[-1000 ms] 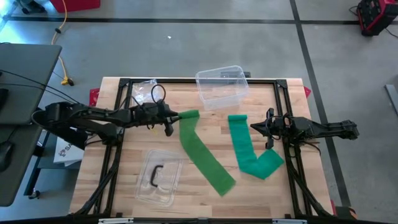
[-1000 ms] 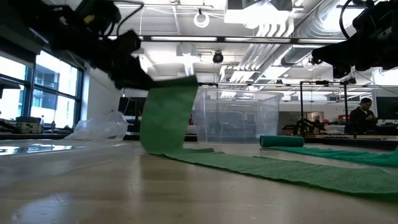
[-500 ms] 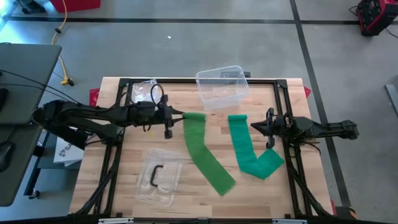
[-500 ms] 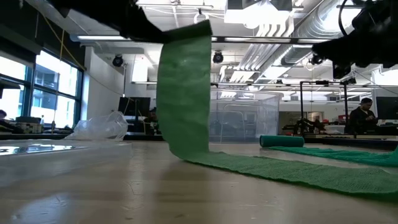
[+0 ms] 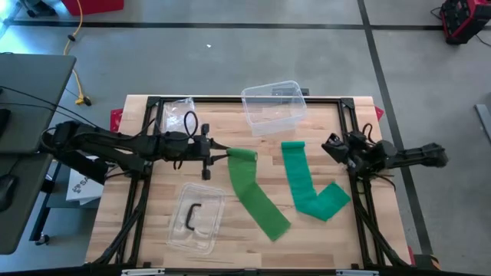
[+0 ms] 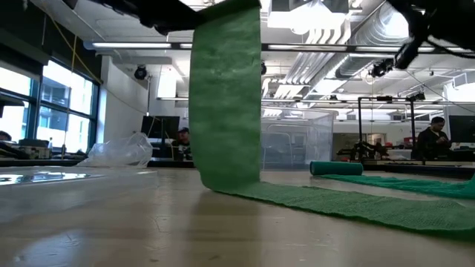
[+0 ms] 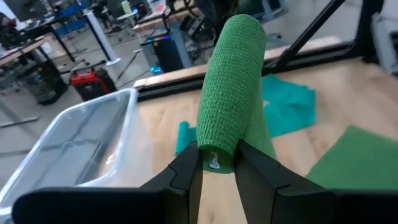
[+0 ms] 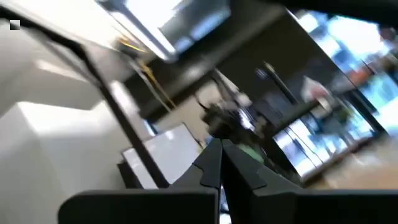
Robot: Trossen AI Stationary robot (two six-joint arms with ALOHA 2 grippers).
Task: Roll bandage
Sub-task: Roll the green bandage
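The left gripper (image 5: 217,151) pinches the near end of 1 green bandage strip (image 5: 253,190), lifted off the table just below the clear plastic bin (image 5: 271,106). Its long axis runs away from that gripper, down and toward the right arm's side. The right gripper (image 5: 331,147) hangs shut past the second strip (image 5: 301,178). Compared with 1 second ago, the held end stands higher and nearer the bin's midline.

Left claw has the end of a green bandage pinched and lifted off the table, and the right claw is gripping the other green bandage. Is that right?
Not quite. The left claw does hold the end of a green bandage lifted off the table. But the right claw is shut on nothing: the high view shows it raised beside the other green bandage, which lies flat on the table, untouched.
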